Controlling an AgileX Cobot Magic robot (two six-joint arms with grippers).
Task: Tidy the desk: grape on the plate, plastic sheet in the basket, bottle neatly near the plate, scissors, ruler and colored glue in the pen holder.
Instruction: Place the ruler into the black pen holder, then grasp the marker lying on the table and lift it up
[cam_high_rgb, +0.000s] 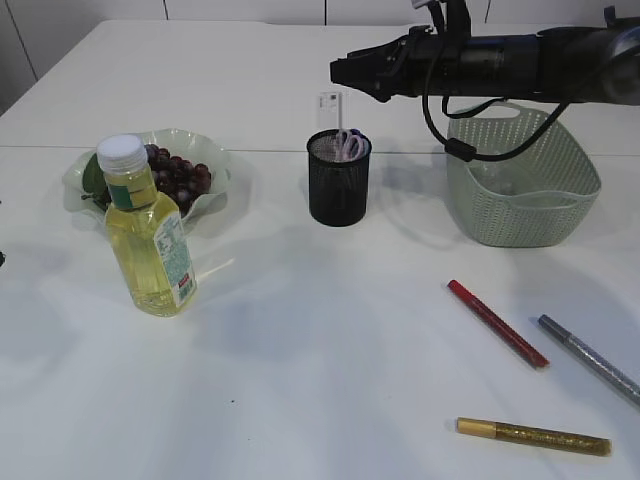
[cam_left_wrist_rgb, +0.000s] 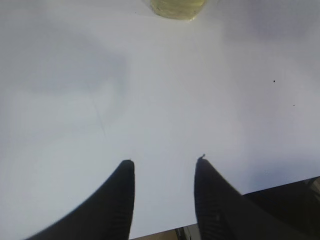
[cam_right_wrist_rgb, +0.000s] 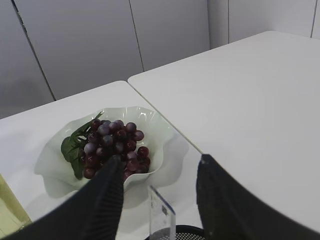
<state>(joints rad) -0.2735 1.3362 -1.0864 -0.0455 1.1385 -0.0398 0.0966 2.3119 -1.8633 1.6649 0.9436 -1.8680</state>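
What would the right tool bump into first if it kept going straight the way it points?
Probably the plate with the grapes: the right tool points at them over the pen holder. Depth is unclear, so it might pass above.

No words or numbers can be read here. The bottle (cam_high_rgb: 149, 233) on the left has a label (cam_high_rgb: 176, 262) on its side with green and red parts, but the print is too small and blurry to make out. The clear ruler (cam_right_wrist_rgb: 161, 214) sticking out of the black pen holder (cam_high_rgb: 338, 178) in the middle has a small dark mark on it, and that cannot be read either. The three glue pens near the right side show no letters.
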